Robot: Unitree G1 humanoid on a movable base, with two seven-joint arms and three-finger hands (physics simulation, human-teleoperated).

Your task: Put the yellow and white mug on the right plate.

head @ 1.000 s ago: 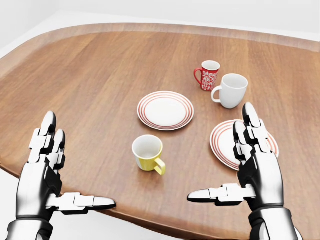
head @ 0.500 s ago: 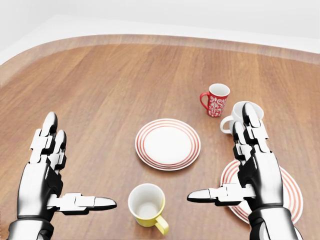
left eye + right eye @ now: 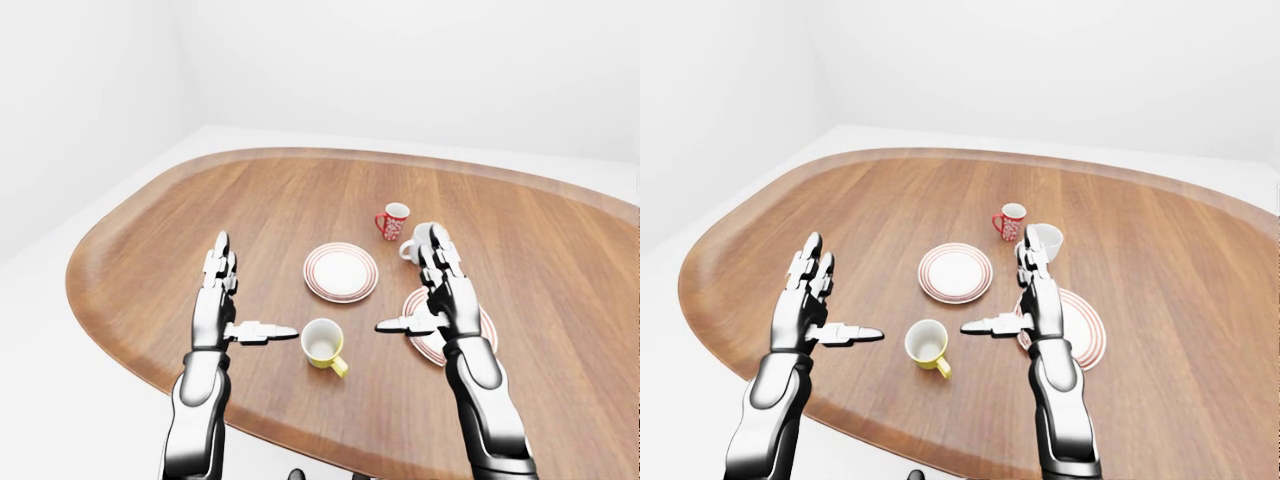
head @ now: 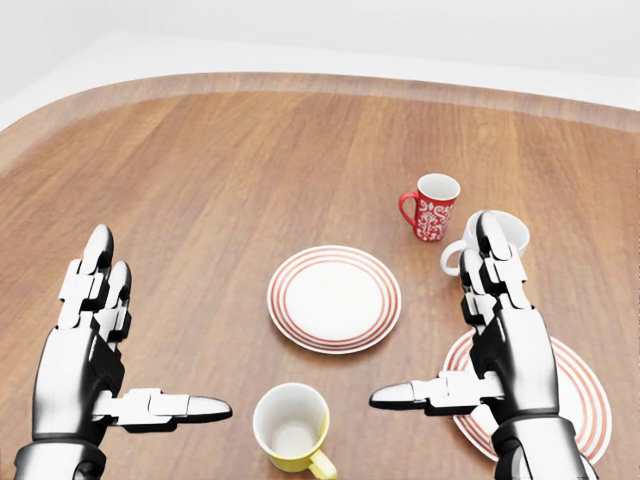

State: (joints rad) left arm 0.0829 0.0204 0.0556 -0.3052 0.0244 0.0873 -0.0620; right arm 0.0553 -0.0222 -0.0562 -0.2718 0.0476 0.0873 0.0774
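While both hover empty, each robot hand, left (image 4: 95, 345) and right (image 4: 495, 335), spreads its fingers beside the yellow and white mug (image 4: 291, 428).

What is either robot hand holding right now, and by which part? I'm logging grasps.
Nothing. Left robot hand and right robot hand are both open, flanking the untouched yellow and white mug.

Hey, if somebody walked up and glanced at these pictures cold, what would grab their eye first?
Two white and black hands, the left hand and right hand, held open over a wooden table, thumbs pointing inward. Between them, at the head view's bottom, stands the yellow and white mug. Past it lie a red-ringed plate in the middle and the right plate partly behind the right hand, with a red patterned mug and a white mug above.
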